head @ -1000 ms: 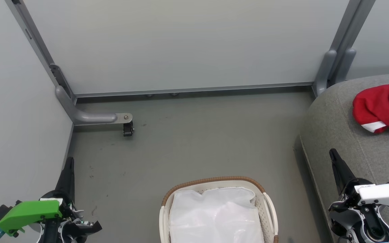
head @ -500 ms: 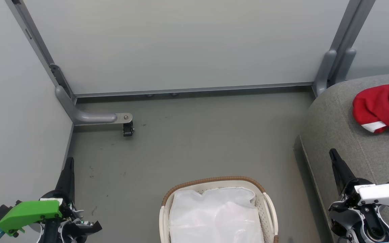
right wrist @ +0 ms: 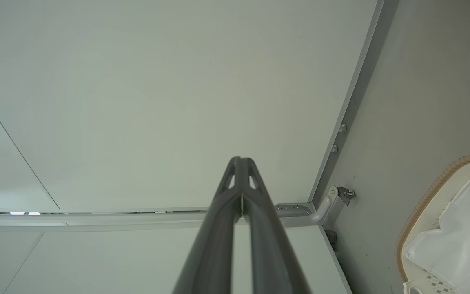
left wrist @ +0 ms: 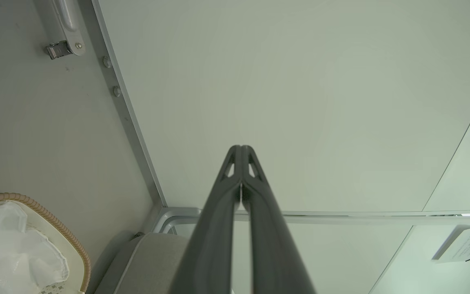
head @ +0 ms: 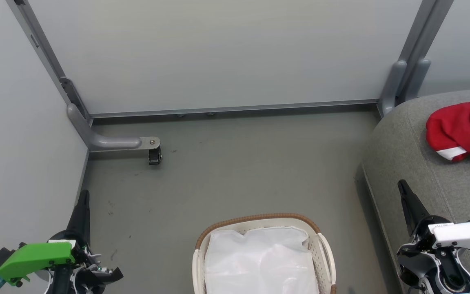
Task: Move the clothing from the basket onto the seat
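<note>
Near left: left gripper (head: 82,206), long dark fingers pressed together, holding nothing. Near centre: oval cream perforated plastic basket (head: 255,217), brown woven rim. Thin glossy white sheet (head: 259,261) inside, no red seen, though near end cut off. Near right: right gripper (head: 409,202), likewise closed, empty. Right: large grey woven-fabric seat (head: 402,155), bright red white-cuffed clothing (head: 457,132) lying on it. Judgement: transfer looks not done; next, pick up red clothing.

Both arms rest low, the left tool (head: 83,195) and right tool (head: 401,184) pinched closed and empty, fingers pointing forward.
</note>
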Robot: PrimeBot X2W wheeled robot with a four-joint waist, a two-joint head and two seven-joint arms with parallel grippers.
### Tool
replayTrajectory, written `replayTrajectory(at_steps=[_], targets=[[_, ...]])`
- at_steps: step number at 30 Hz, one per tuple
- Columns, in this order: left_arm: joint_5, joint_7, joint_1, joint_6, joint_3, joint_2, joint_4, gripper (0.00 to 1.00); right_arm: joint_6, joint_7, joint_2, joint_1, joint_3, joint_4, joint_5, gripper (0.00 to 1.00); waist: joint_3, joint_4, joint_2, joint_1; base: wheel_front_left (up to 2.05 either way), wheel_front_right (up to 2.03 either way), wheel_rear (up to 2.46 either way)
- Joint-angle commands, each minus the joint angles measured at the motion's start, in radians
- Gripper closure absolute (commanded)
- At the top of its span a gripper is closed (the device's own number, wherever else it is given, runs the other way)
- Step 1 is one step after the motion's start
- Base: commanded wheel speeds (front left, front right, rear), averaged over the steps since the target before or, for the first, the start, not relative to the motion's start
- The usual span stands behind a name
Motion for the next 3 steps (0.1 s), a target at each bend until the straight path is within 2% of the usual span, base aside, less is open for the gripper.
replayTrajectory(at_steps=[1,3], targets=[[-0.003,0.003,-0.011,-0.003,0.002,0.007,-0.001,1.00,-0.001,0.002,-0.006,0.011,-0.002,-0.004,0.003,1.00,0.000,0.000,0.0045,0.0000,0.00,0.00,0.00],[-0.003,0.003,-0.011,-0.003,0.002,0.007,-0.001,1.00,-0.001,0.002,-0.006,0.011,-0.002,-0.004,0.003,1.00,0.000,0.000,0.0045,0.0000,0.00,0.00,0.00]])
